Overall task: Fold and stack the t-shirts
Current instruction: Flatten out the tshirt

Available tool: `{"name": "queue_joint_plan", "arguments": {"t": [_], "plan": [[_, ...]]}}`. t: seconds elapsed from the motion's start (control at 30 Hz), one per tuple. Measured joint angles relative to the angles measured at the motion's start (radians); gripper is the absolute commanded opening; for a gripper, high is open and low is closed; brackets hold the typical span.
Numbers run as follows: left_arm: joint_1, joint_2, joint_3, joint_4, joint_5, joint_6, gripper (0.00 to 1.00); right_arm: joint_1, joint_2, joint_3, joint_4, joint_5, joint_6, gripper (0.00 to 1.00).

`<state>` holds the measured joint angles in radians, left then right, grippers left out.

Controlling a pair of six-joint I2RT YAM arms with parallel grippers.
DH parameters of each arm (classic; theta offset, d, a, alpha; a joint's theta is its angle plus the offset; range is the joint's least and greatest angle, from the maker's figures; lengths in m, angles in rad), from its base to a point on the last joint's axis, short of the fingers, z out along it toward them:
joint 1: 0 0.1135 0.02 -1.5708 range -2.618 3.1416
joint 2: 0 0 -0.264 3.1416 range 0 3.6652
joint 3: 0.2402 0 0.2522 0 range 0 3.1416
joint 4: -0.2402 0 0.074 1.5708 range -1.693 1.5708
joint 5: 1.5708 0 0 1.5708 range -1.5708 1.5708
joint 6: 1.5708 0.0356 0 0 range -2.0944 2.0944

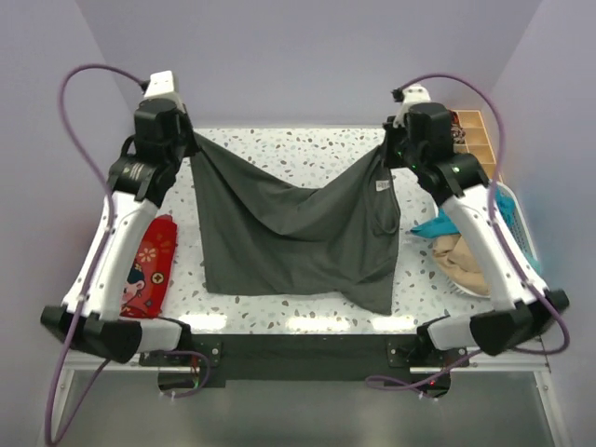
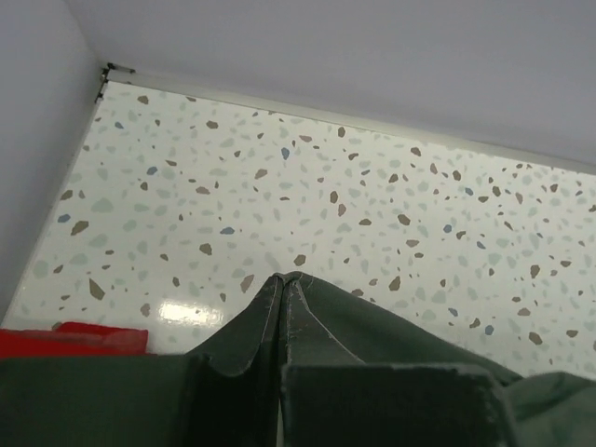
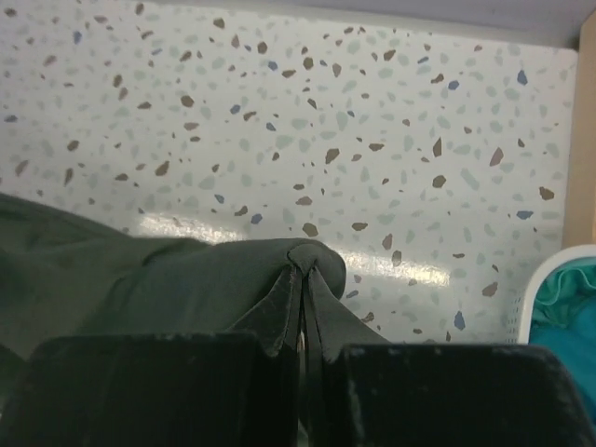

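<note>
Left gripper [image 1: 192, 142] was closed tight on one top corner of the grey shirt [image 1: 289, 233]. Right gripper [image 1: 388, 149] was closed tight on the other corner. The shirt hung between both grippers, sagging in the middle, its hem on the tabletop [image 1: 298, 149] nearer the arm bases. Red shirt [image 1: 154, 261] lay on the tabletop, near side of the left gripper. Teal shirt [image 1: 436, 226] and tan shirt [image 1: 461, 256] lay near side of the right gripper, in the basket [image 1: 521, 228].

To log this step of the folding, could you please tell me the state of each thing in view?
Grey shirt: unfolded, held up by two corners, sagging, lower part on table.
Left gripper: shut on grey shirt.
Right gripper: shut on grey shirt.
Red shirt: folded narrow, lying on table.
Teal shirt: crumpled in basket.
Tan shirt: crumpled in basket.
</note>
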<state>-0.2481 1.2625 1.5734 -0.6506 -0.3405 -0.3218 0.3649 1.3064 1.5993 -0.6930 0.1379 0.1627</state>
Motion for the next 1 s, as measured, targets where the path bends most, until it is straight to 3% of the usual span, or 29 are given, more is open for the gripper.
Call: {"name": "queue_joint_plan", "arguments": {"t": [0.27,0.5,0.77,0.87,1.0], "plan": [[0.103,0.354,0.029,0.138,0.146,-0.017,0.0,-0.036,0.373,0.096,0.034,0.009,-0.021,0.0],[0.193,0.568,-0.067,0.301,0.22,-0.062,0.0,-0.111,0.557,0.107,0.097,0.064,-0.014,0.0],[0.233,0.861,-0.037,0.393,0.267,-0.089,0.0,-0.194,0.798,0.148,0.098,0.097,0.025,0.0],[0.242,0.898,-0.028,0.388,0.265,-0.096,0.0,-0.203,0.823,0.135,0.063,0.028,0.04,0.0],[0.265,0.893,-0.035,0.401,0.266,-0.106,0.0,-0.182,0.717,-0.039,0.085,-0.064,0.084,0.0]]}}
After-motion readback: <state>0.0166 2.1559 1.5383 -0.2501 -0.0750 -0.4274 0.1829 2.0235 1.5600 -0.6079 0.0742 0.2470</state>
